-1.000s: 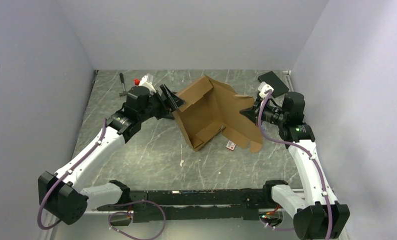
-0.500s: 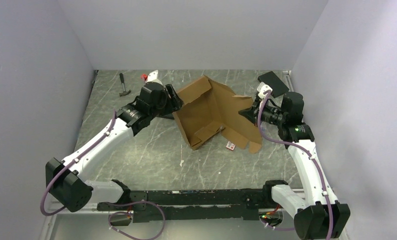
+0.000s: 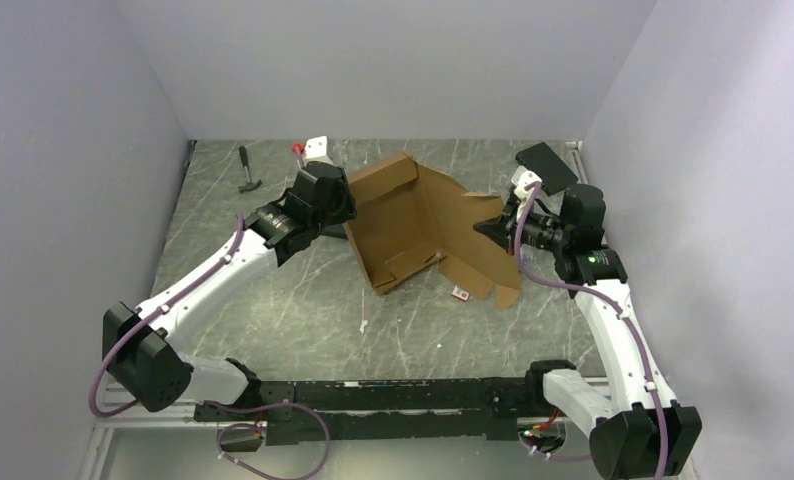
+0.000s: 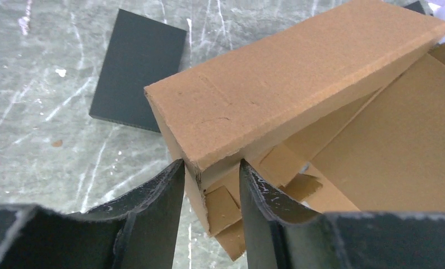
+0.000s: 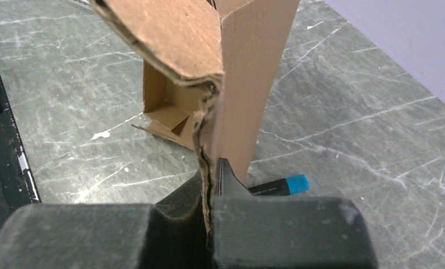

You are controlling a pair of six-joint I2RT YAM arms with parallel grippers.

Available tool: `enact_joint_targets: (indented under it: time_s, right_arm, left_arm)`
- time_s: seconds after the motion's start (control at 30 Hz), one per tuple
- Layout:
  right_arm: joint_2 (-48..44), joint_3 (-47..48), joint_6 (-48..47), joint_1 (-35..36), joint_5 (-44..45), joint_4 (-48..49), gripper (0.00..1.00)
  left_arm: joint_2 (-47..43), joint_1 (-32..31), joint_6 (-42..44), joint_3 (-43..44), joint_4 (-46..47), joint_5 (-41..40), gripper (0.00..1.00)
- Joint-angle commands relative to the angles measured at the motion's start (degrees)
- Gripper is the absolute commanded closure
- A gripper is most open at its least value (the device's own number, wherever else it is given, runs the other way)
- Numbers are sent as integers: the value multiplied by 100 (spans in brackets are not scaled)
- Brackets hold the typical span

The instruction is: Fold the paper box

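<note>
Paper box (image 3: 428,225): brown cardboard, half-erected, mid-table (image 3: 273,300) toward far side, flaps splayed right. L gripper (image 4: 212,165): jaws partway apart, straddling box's left corner wall, not pinched. R gripper (image 5: 212,168): clamped tight on right flap edge, flap upright. Misc: flat black box (image 4: 137,70) near that left corner; blue-capped marker (image 5: 279,185) by flap; hammer (image 3: 247,172) far left.

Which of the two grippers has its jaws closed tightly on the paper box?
The right gripper: its jaws pinch a flap of the paper box with no gap. The left gripper only straddles a box corner, jaws apart, with space beside the cardboard.
</note>
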Motion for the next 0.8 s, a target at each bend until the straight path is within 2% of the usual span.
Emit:
enact_joint_targets:
  time_s: [0.0, 0.23, 0.37, 0.47, 0.63, 0.73, 0.77]
  right_arm:
    - [-57, -53, 51, 75, -383, 245, 100]
    - [-47, -88, 82, 106, -452, 272, 100]
    - [-27, -97, 87, 121, -477, 290, 100]
    - [-26, -99, 87, 130, -474, 281, 100]
    - [-29, -108, 89, 127, -485, 290, 100]
    - [-29, -108, 94, 127, -479, 290, 100]
    - [-22, -112, 97, 136, -479, 290, 100]
  left_arm:
    - [101, -25, 485, 205, 278, -576, 55]
    - [122, -28, 1214, -45, 1115, -725, 57]
    - [186, -26, 1634, -114, 1499, -582, 63]
    - [263, -13, 1791, -98, 1612, -500, 73]
    - [370, 85, 1835, -91, 1701, -292, 100]
    - [393, 177, 1812, -120, 1774, -142, 100]
    - [383, 215, 1796, -144, 1819, -83, 97]
